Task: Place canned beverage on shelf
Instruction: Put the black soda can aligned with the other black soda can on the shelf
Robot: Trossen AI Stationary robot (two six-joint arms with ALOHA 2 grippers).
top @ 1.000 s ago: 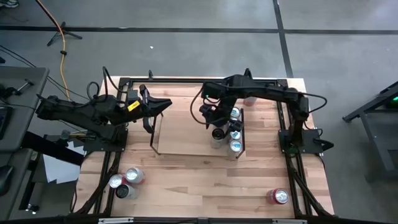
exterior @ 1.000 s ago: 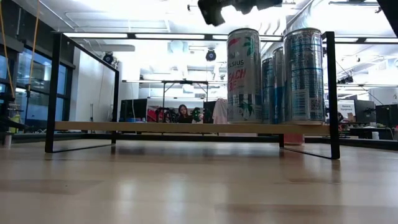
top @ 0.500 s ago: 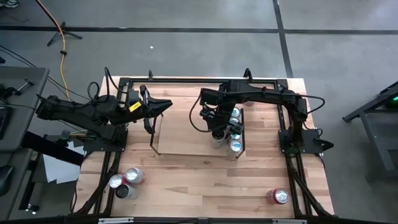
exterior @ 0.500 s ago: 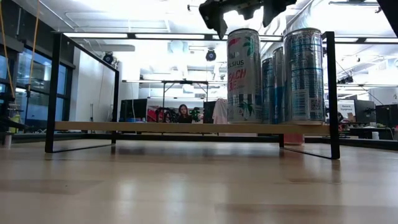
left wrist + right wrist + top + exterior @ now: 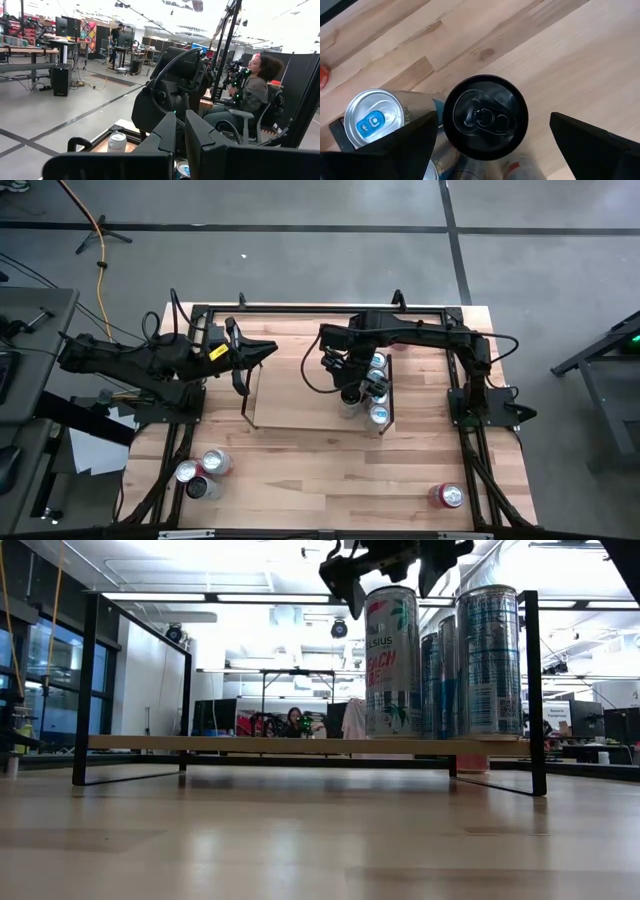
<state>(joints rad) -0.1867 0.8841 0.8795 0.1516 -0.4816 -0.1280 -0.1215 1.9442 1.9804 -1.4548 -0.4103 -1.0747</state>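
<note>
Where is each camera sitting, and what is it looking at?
High view: above the table, looking straight down; both arms show, left tool beside the shelf, right tool over the cans.
Low view: at tabletop height, looking level at the shelf; the right tool hangs open above the black-topped can.
Left wrist view: looks past the shut left tool toward a seated person.
Right wrist view: looks down between the right tool's fingers at the black-topped can.
Low and right wrist views share that can.
</note>
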